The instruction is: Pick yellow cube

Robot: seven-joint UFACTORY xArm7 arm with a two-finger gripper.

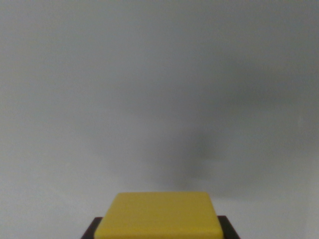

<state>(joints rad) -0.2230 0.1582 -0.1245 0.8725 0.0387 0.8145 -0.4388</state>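
Observation:
The yellow cube fills the bottom centre of the wrist view, its flat top face towards the camera. Dark fingers show as small black corners pressed against its left and right sides at the lower edge. My gripper is shut on the cube. The cube's lower part and most of the fingers are cut off by the frame's bottom edge.
A plain grey surface lies behind the cube, out of focus. A soft dark shadow falls on it just above and right of the cube.

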